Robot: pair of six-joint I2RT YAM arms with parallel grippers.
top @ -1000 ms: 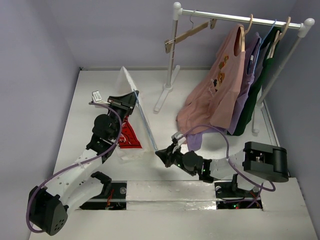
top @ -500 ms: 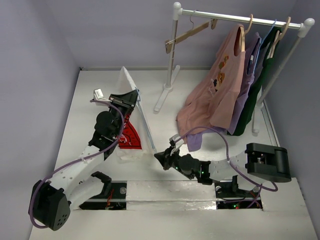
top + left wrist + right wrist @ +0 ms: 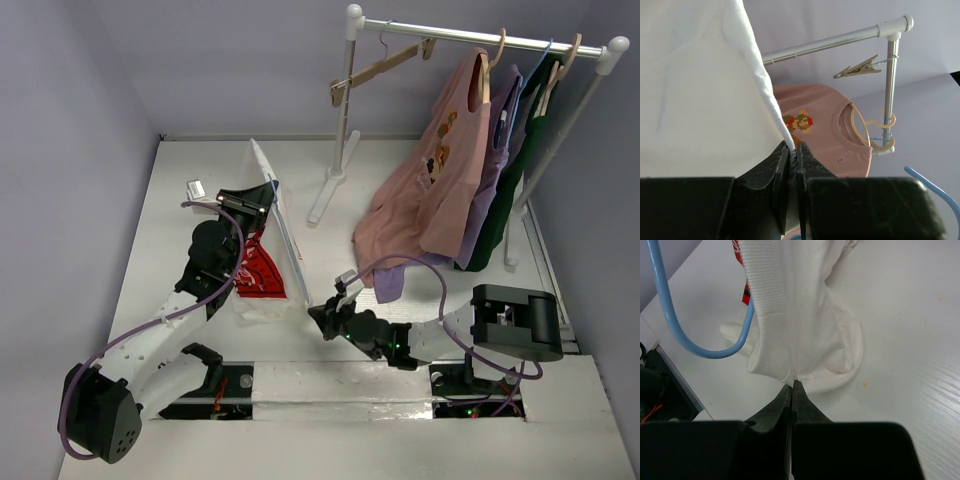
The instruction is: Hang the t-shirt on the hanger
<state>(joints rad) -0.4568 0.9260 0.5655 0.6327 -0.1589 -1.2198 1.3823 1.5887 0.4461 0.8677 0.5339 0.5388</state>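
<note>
Hanger (image 3: 663,290) mostly hidden inside t-shirt (image 3: 262,272), left-centre of the top view. Left gripper (image 3: 793,148) raised, clenched on the shirt's white edge. Right gripper (image 3: 791,385) low, pinching the ribbed band.

Top camera looks down from behind; both wrist cameras share the t-shirt (image 3: 690,75) close-up.

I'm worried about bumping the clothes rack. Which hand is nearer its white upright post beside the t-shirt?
Left. The left hand, shut on the t-shirt near its top, is just left of the post. The right hand, gripping its lower end, sits farther away, toward the robot's side.
</note>
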